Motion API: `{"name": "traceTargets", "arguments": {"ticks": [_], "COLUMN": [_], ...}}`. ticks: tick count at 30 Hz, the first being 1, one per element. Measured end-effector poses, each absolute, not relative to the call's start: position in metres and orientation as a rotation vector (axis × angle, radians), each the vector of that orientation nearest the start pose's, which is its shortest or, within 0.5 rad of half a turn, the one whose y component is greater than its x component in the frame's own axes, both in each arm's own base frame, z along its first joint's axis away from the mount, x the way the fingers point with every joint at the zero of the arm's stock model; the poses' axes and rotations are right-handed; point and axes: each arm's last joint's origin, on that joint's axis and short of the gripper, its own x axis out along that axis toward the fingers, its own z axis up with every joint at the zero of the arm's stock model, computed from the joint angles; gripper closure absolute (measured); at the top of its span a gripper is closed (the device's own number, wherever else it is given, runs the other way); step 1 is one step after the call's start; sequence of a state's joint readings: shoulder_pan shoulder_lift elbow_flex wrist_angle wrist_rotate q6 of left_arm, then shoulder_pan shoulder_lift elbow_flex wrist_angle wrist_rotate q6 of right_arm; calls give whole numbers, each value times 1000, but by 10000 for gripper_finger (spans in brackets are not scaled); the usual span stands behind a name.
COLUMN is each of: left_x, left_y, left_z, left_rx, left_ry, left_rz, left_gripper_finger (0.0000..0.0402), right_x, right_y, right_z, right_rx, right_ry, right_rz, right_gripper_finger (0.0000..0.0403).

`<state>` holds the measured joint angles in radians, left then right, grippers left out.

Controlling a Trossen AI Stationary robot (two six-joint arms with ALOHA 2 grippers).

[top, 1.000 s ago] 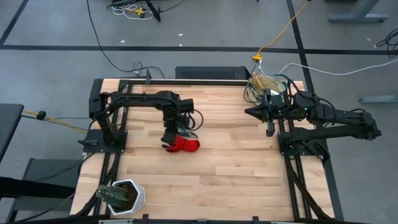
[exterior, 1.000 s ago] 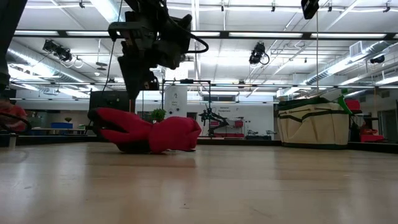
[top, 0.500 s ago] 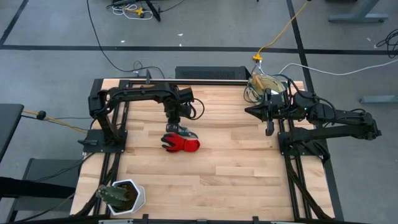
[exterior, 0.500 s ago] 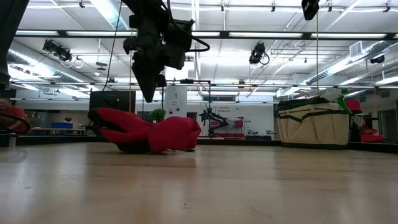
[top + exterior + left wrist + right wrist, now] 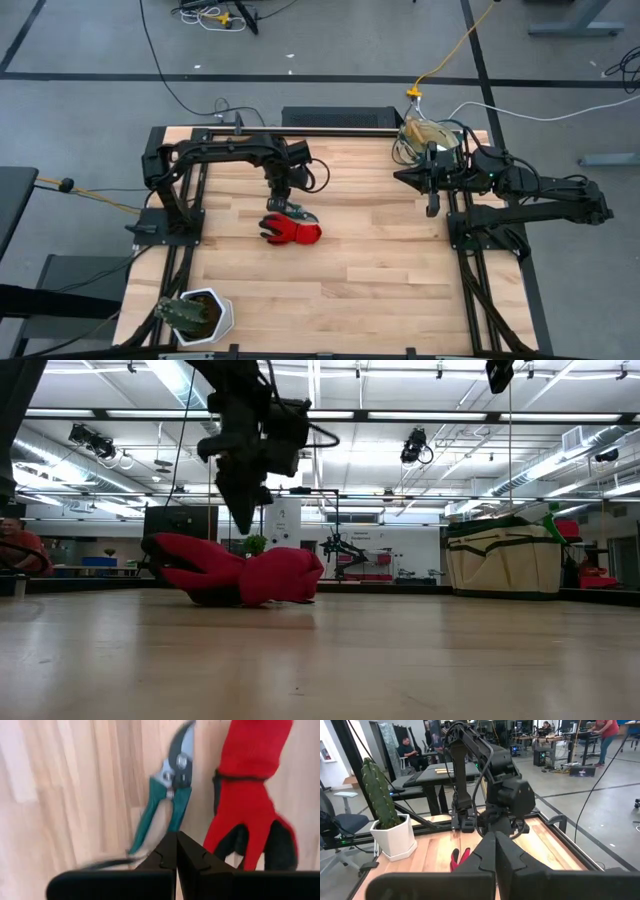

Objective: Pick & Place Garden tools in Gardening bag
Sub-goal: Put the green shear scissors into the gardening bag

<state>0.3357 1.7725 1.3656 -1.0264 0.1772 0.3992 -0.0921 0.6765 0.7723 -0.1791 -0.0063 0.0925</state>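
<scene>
The left gripper (image 5: 284,200) is poised with jaws closed and empty just above the red glove (image 5: 293,231) and green-handled pruners (image 5: 170,795) mid-table; the gardening bag (image 5: 428,138) sits by the parked, closed right gripper (image 5: 434,210). Unopened jaws could shove both aside.

No text or label seems legible on anything here.
</scene>
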Motion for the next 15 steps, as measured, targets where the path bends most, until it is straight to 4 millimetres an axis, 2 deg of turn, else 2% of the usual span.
{"name": "traceTargets", "arguments": {"ticks": [10, 15], "left_x": [306, 304], "left_y": [106, 106], "left_z": [186, 178], "left_rx": [-1, 32], "left_ry": [1408, 1405], "left_rz": [-125, -110], "left_gripper_finger": [399, 399], "right_x": [148, 148], "right_y": [-13, -13], "right_z": [344, 344], "right_rx": [96, 96], "right_ry": [80, 80], "right_rz": [-90, -90], "right_gripper_finger": [403, 403]}}
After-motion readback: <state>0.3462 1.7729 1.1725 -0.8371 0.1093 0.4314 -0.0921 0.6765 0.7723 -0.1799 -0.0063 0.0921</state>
